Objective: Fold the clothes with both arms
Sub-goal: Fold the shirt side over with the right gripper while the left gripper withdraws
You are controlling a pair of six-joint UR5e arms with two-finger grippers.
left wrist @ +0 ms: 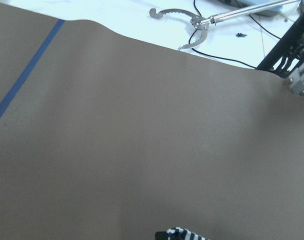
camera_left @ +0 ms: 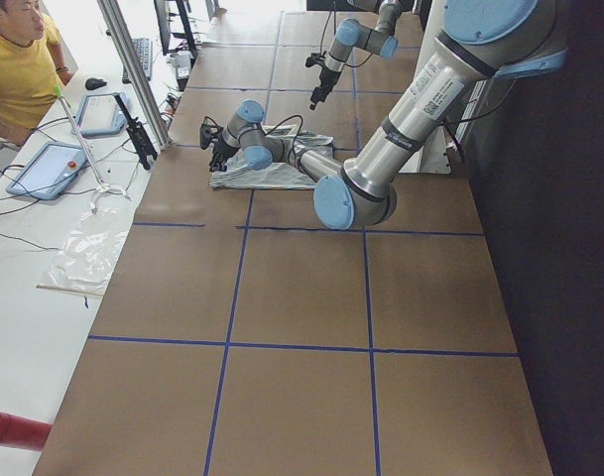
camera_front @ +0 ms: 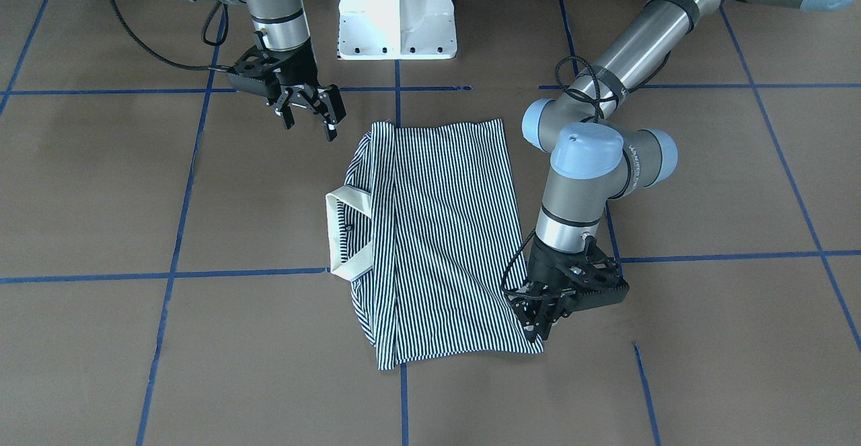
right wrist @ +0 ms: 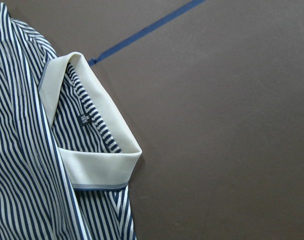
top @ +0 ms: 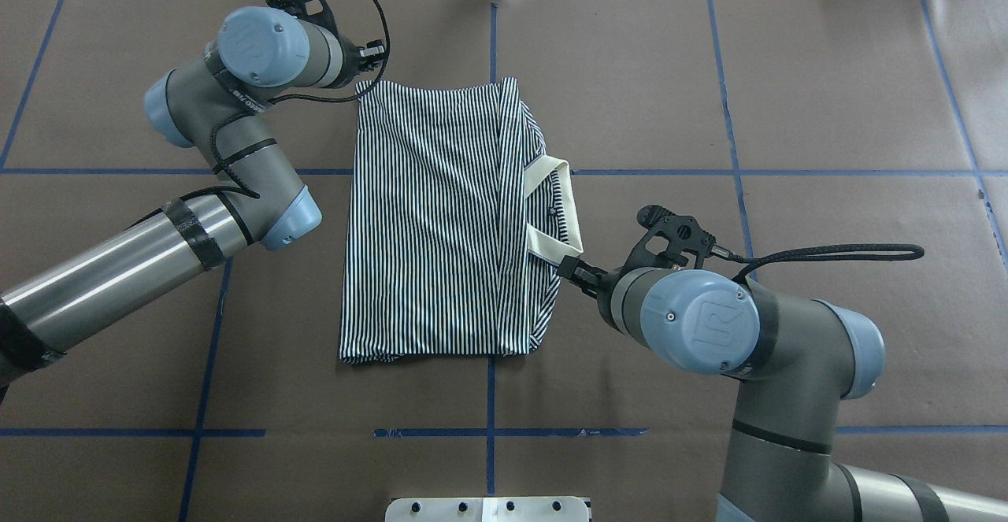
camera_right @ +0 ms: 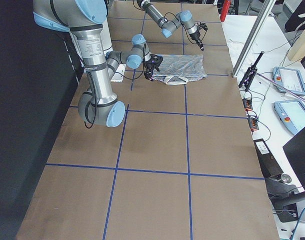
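Striped navy-and-white polo shirt [camera_front: 444,231] lies with its corner free of the black left gripper [camera_front: 539,328]; the spread black right gripper [camera_front: 310,128] must next grip the cloth ahead.

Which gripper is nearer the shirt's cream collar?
Right. The right gripper is just off the robot-side end of the cream collar; the left gripper is at the far hem corner of the shirt.

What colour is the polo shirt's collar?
The collar is cream with thin blue stripes along its edge, clearest in the right wrist-mounted view.

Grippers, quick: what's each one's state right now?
Left gripper: slightly open, holding nothing.
Right gripper: open, holding nothing.
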